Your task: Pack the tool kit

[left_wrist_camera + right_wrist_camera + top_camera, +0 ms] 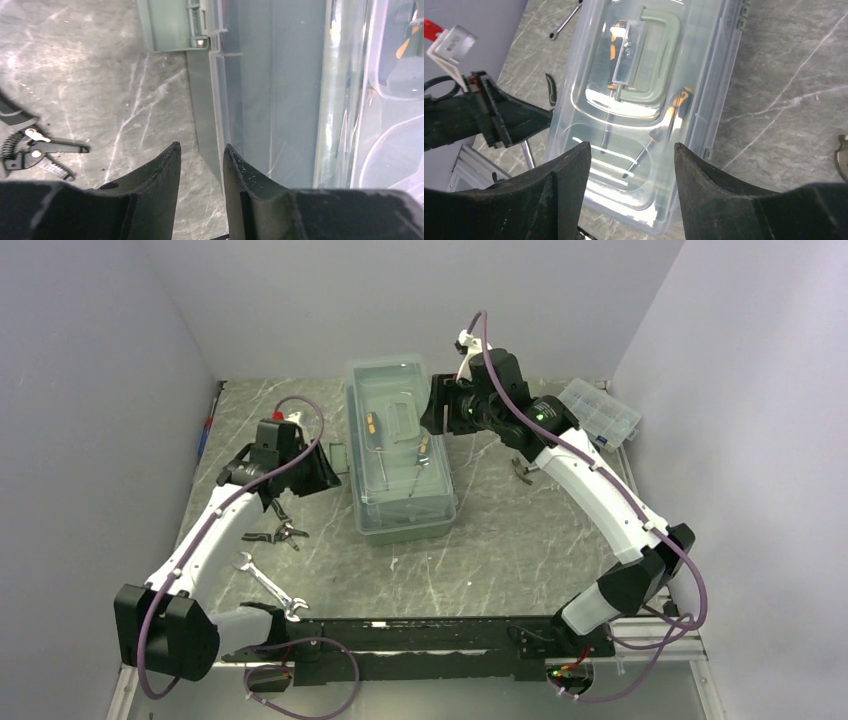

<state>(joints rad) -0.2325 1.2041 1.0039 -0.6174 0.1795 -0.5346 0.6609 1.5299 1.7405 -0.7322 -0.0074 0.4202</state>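
The closed toolbox (400, 455) sits mid-tabletop (520, 540), between both tools. The left tool (201, 147) is released and empty, with the box's side wall just ahead to its right and pliers (40, 150) off to its left. The right tool (631, 145) hangs spread and empty above the box, with screwdrivers (676, 105) visible inside beneath it.
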